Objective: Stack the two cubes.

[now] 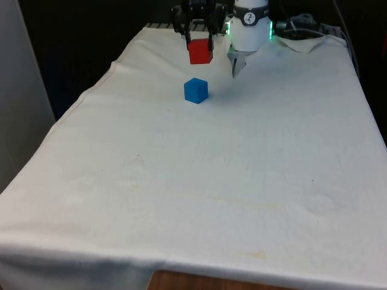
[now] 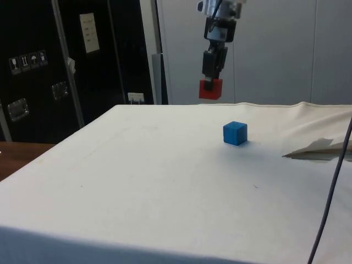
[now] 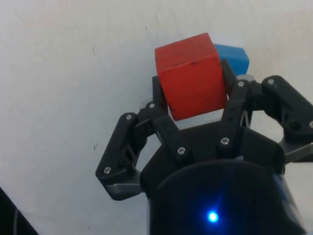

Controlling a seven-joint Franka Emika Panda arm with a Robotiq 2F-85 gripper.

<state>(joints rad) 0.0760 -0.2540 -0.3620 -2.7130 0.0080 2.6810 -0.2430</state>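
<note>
On the white cloth (image 1: 199,181), toward the table's far half, sits the blue cube (image 1: 196,90), flat on the cloth w/ nothing touching it. Above and just in front of the blue cube hangs the red cube (image 1: 200,51), lifted clear of the cloth, apart from the blue cube. Gripper (image 1: 199,43) has its jaws clamped on the red cube's sides; in the wrist view the blue cube's corner peeks from behind the red cube

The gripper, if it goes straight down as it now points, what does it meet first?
Probably the blue cube, which peeks from behind the held red cube. The gripper may be offset; otherwise the white cloth.
</note>
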